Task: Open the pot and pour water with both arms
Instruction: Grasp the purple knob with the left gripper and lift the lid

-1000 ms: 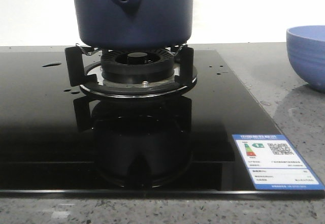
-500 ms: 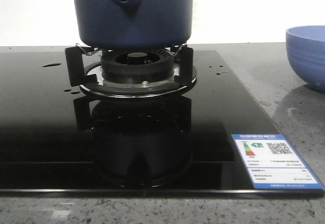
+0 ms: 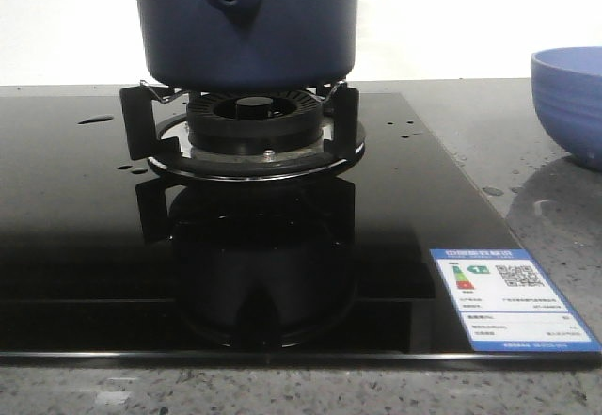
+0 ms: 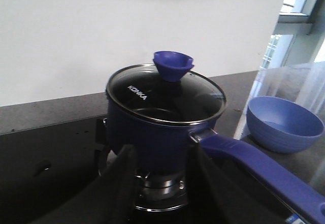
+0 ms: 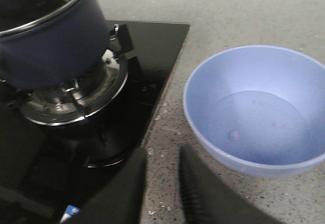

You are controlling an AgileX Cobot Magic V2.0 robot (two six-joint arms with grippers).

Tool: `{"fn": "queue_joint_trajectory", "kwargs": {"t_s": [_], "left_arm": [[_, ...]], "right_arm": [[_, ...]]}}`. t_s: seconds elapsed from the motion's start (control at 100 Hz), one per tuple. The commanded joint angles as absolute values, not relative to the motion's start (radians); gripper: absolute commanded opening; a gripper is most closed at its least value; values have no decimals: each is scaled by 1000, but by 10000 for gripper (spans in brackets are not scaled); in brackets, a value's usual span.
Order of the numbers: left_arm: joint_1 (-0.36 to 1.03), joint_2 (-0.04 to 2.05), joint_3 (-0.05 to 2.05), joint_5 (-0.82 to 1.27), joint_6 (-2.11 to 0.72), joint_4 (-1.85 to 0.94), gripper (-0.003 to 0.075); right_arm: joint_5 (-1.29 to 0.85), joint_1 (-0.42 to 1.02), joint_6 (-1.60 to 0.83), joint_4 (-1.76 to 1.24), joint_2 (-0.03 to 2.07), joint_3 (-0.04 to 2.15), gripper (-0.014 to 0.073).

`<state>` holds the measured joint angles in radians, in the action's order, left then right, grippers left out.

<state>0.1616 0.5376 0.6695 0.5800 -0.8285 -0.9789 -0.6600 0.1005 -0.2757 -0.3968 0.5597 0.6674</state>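
The dark navy pot [image 3: 245,24] sits on the gas burner [image 3: 252,123]. In the left wrist view the pot [image 4: 152,127] wears a glass lid [image 4: 167,94] with a blue knob [image 4: 173,65], and its blue handle [image 4: 259,170] points away from the burner. My left gripper [image 4: 162,153] is open and empty, short of the pot's side. My right gripper [image 5: 161,155] is open and empty over the counter between the stove and the light blue bowl [image 5: 256,107]. Small water drops [image 3: 94,119] lie on the black glass. Neither gripper shows in the front view.
The black glass stove top [image 3: 85,246] carries a blue label [image 3: 513,297] at its front right corner. The light blue ribbed bowl [image 3: 572,100] stands on the grey speckled counter [image 3: 546,217] to the right of the stove. A white wall is behind.
The pot, the burner and the bowl have not moved. Only the shading on the counter below the bowl has shifted slightly.
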Motion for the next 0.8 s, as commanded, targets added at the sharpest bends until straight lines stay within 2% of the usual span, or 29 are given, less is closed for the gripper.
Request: {"fn": "queue_joint_trajectory", "kwargs": {"t_s": [0.0, 0.03, 0.08, 0.29, 0.56, 0.73, 0.79], "left_arm": [[198, 586, 712, 556, -880, -1061, 433], [207, 600, 715, 561, -895, -1070, 460], [222, 623, 720, 570, -934, -1093, 462], [277, 752, 759, 568, -1144, -1275, 419], [290, 986, 872, 570, -1278, -1399, 428], [290, 1114, 963, 605, -1324, -1411, 552], [290, 1150, 995, 610, -1328, -1417, 570]], "right_arm": [[-591, 105, -292, -424, 571, 703, 386], [-591, 105, -292, -424, 571, 703, 432], [-591, 105, -292, -424, 571, 704, 457], [-591, 105, -292, -427, 571, 704, 457], [-597, 105, -292, -427, 571, 704, 457], [-603, 105, -292, -427, 571, 704, 457], [-603, 105, -292, -427, 571, 704, 457]]}}
